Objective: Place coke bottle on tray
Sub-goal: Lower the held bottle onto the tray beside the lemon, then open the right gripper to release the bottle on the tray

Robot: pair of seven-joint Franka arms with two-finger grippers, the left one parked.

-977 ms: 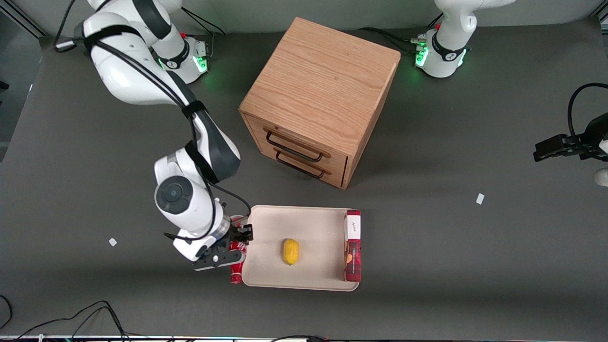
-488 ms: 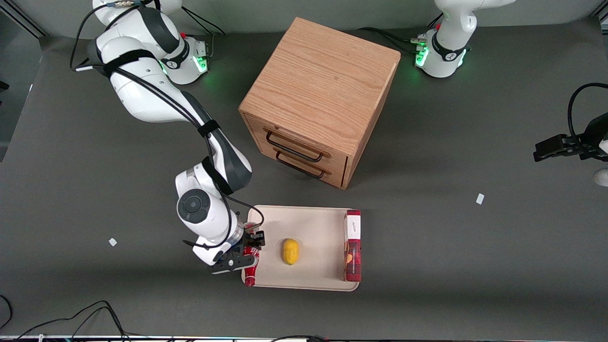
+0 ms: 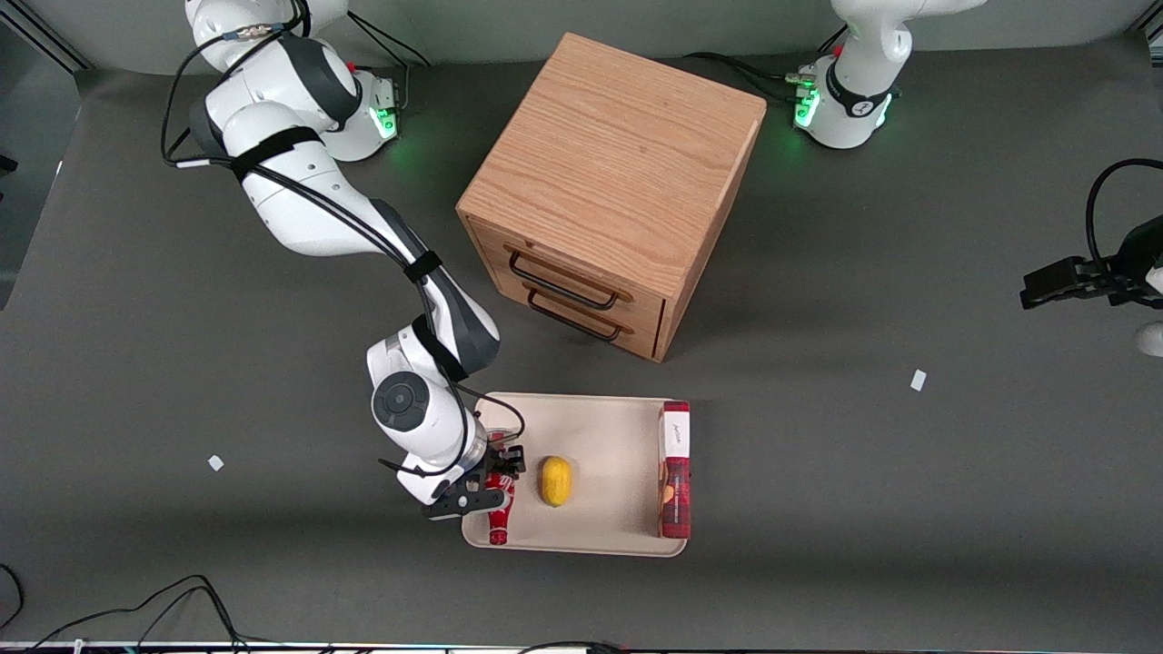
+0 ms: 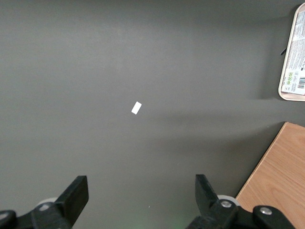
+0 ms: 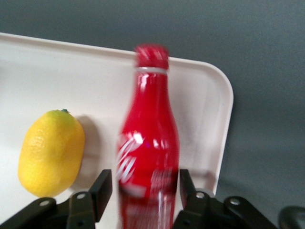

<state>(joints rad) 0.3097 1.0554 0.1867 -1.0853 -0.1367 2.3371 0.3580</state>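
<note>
Largest on the dark grey matte table (image 3: 909,509): one light oak wooden cabinet (image 3: 613,173) with two drawers (image 3: 568,295), each bearing a dark metal loop handle, set farther from the front camera than everything else on the table. Next, just in front of those drawers, one large shallow cream-beige rectangular tray (image 3: 604,427) with rounded corners and a low raised rim. Along the tray's edge toward the parked arm's end, one long rectangular red box with a white label (image 3: 674,468), lying flat. Near the tray's middle, one yellow oval lemon (image 3: 556,480), well apart from the box. Just beside the lemon, toward the working arm's end, one small red contoured coke bottle (image 3: 499,509) with white script, lying lengthwise over the tray inside the rim, red cap (image 5: 151,56) pointing toward the front camera; whether resting on the tray floor or held just above it, cannot tell. Around the bottle's lower body, the black two-finger gripper (image 3: 482,477), jaws opening at both of its sides, one finger (image 5: 101,188) between bottle and lemon. Smallest: two white paper scraps, one (image 3: 215,462) toward the working arm's end, one (image 3: 918,380) toward the parked arm's end.
</note>
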